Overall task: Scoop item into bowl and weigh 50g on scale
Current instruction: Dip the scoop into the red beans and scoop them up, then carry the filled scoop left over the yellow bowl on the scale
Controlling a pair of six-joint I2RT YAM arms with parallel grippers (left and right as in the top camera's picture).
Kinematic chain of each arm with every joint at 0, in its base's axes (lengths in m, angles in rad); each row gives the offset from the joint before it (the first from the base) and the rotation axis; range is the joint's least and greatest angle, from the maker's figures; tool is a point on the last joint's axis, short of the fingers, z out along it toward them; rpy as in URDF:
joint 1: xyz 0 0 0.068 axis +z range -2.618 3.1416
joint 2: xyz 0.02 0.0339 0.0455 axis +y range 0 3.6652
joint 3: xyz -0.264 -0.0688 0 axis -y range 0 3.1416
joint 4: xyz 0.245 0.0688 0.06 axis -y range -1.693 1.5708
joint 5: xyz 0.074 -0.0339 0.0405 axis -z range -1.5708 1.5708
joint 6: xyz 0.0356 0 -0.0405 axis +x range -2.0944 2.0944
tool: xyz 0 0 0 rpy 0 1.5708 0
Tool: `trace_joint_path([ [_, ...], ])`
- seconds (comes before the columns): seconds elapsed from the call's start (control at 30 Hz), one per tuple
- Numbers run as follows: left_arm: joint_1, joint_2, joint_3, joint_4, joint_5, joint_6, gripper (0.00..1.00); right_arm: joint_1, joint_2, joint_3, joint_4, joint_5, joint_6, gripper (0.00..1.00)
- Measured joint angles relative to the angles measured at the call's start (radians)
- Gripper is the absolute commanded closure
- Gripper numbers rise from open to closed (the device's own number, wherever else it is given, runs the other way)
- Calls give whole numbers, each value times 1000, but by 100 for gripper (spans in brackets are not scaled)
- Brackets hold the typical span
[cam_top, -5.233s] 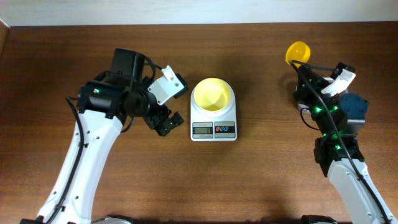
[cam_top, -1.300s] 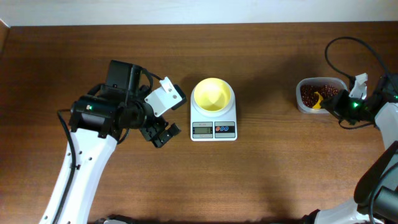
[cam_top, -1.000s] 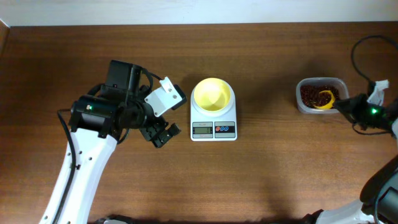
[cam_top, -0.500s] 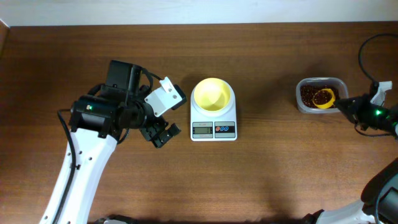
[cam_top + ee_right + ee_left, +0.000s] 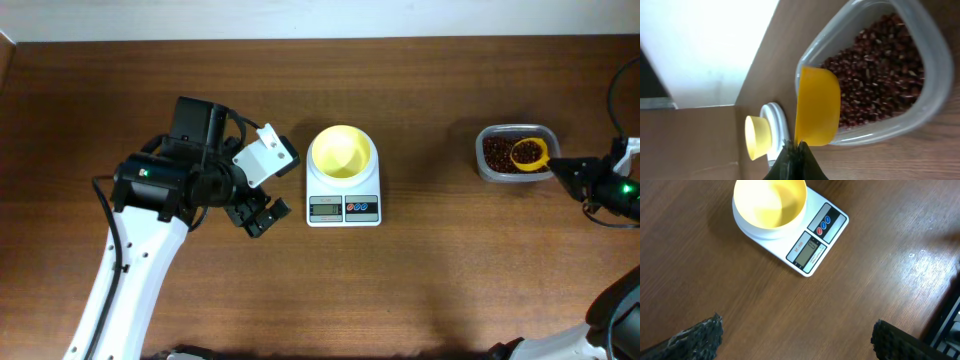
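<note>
The beans point(image 5: 880, 65) are heaped in a clear plastic tub point(image 5: 939, 70) set near the right edge of the counter point(image 5: 420, 280). The right gripper point(image 5: 558, 168) is found just beside that tub, on the side away from the scale. It is clamped fully shut on the thin handle of a bright yellow scoop point(image 5: 817, 107). The scoop's cup is held over the tub's near end, above the bean heap. In the right wrist view the cup is seen from its outer side, so its inside is hidden. From overhead a dark patch is made out inside the cup, which is probably a load of beans, though the view is too small to be sure. Whether the cup touches the heap cannot be told.

The bowl point(image 5: 342, 152) is placed upright on the round platform of the scale point(image 5: 343, 195), at the middle of the counter and well apart from the tub. No beans are seen in it. The scale's display and three coloured buttons are turned towards the robot.

The left gripper point(image 5: 258, 212) is held above the bare counter just left of the scale, with its jaws spread wide. Nothing is gripped or touched by it. In the left wrist view its two dark fingers point(image 5: 697, 336) are seen at the lower corners, with the scale and bowl beyond them.
</note>
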Motion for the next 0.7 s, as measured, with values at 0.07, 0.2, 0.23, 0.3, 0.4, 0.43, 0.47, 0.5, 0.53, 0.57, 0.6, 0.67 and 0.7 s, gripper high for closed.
trace_joint_path([
  [0.07, 0, 0, 0, 0, 0, 0, 1, 0, 0, 0, 0, -37, 0, 96],
  [0.2, 0, 0, 0, 0, 0, 0, 1, 31, 0, 0, 0, -85, 0, 96],
  [0.23, 0, 0, 0, 0, 0, 0, 1, 61, 0, 0, 0, -94, 1, 96],
  [0.3, 0, 0, 0, 0, 0, 0, 1, 111, 0, 0, 0, -100, 0, 96],
  [0.4, 0, 0, 0, 0, 0, 0, 1, 215, 0, 0, 1, -115, 1, 96],
  [0.43, 0, 0, 0, 0, 0, 0, 1, 252, 0, 0, 13, -129, 0, 96],
  [0.47, 0, 0, 0, 0, 0, 0, 1, 288, 0, 0, 24, -146, 1, 96],
  [0.5, 0, 0, 0, 0, 0, 0, 1, 323, 0, 0, 31, -161, 2, 96],
  [0.53, 0, 0, 0, 0, 0, 0, 1, 365, 0, 0, 41, -173, 12, 96],
  [0.57, 0, 0, 0, 0, 0, 0, 1, 393, 0, 0, 50, -177, 23, 96],
  [0.6, 0, 0, 0, 0, 0, 0, 1, 425, 0, 0, 69, -179, 37, 96],
  [0.67, 0, 0, 0, 0, 0, 0, 1, 485, 0, -1, 125, -187, 77, 96],
  [0.7, 0, 0, 0, 0, 0, 0, 1, 509, 0, -4, 164, -190, 98, 96],
])
